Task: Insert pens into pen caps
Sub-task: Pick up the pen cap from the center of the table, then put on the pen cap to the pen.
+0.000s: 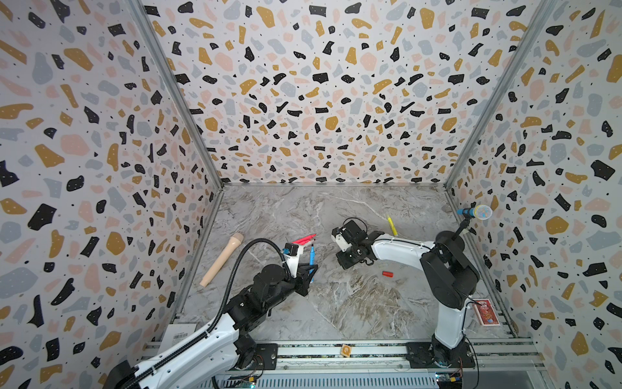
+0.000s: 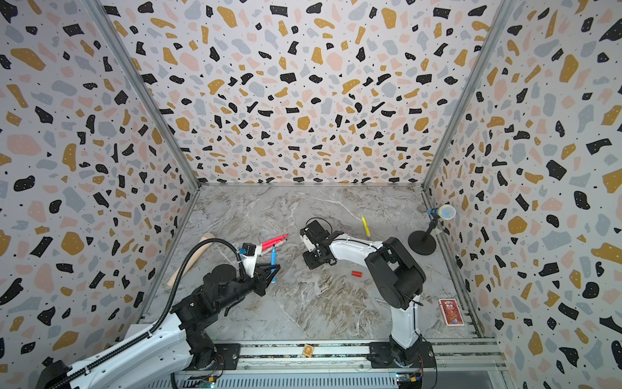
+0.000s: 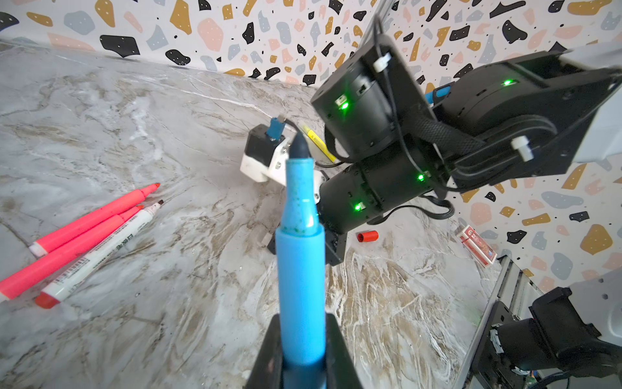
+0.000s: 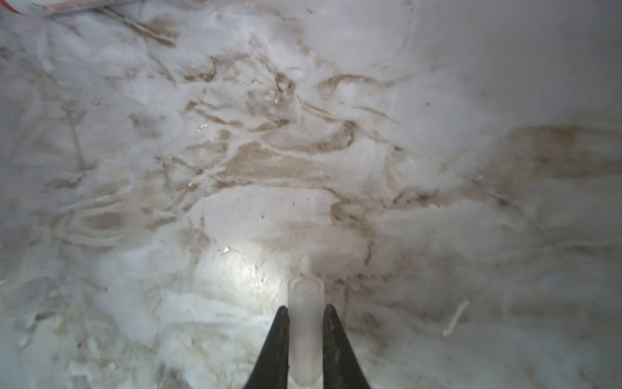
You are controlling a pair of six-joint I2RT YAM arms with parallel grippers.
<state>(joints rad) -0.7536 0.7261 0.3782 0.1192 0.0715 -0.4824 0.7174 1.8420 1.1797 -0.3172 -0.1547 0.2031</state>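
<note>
My left gripper [image 3: 303, 323] is shut on the blue pen [image 3: 301, 269], holding it off the table with its dark tip bare; it shows in both top views [image 1: 76, 257] [image 2: 273, 257]. The right gripper [image 4: 305, 308] hangs low over the marble and is shut on a clear frosted pen cap [image 4: 305, 323], open end outward. Two pink pens [image 3: 94, 215] and a white pen with red ends [image 3: 101, 249] lie together on the table left of the blue pen's tip. A yellow pen [image 1: 391, 225] lies behind the right arm. A red pen cap [image 1: 387, 274] lies near the right gripper.
A beige microphone-shaped stick [image 1: 222, 259] lies along the left wall. A blue microphone on a black stand [image 1: 474, 212] stands at the right wall. A red card box [image 1: 486, 313] lies at the front right, and an orange tag [image 1: 345, 350] sits on the front rail.
</note>
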